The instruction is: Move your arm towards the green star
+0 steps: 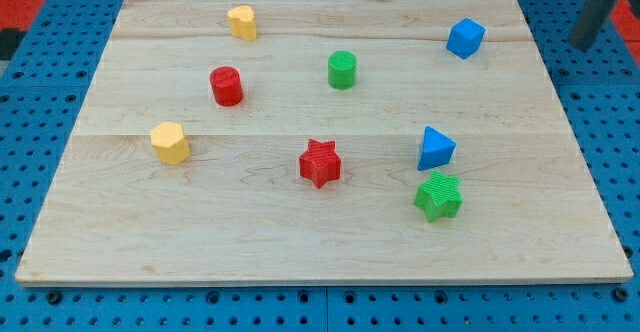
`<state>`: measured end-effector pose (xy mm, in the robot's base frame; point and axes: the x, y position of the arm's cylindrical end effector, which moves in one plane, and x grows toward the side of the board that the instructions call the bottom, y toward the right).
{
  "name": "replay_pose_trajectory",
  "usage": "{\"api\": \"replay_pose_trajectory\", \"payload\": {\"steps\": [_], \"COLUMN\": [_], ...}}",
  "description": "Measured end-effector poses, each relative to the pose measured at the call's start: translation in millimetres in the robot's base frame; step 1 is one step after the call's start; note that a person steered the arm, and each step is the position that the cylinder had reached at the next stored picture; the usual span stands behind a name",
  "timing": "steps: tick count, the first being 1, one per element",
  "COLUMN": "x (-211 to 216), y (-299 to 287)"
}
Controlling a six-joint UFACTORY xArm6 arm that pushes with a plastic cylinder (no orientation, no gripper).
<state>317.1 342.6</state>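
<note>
My tip: dark rod enters at the view's top right corner, slanted, lower end sitting over the blue pegboard base, just off the right edge of the wooden board. It's a bare rod, so there's nothing on it to spread, press together or pinch; it touches no block.

Nearest block to the tip: blue cube, to its left near the board's top right, apart from it.

Green star: lower right area of the board, well below the tip and left of it, far from the rod. Blue triangular block sits just above the star, close, small gap between them as far as I can tell.

Rest of the board, 8 blocks total:
- green cylinder, upper middle, upright
- red star, centre, left of the green star, clearly apart
- red cylinder, left of centre, upright
- yellow block near the top edge; shape roughly heart or rounded, can't say for sure
- yellow hexagonal block on the left side

No blocks touch each other. All 8 rest flat on the wood, none over the edge.
</note>
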Motion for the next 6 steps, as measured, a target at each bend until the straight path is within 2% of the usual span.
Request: {"api": "replay_pose_trajectory", "payload": {"steps": [2,3,4,5,6], "x": [143,194,214,206,175], "y": [-20,-96,-149,-152,-191]}}
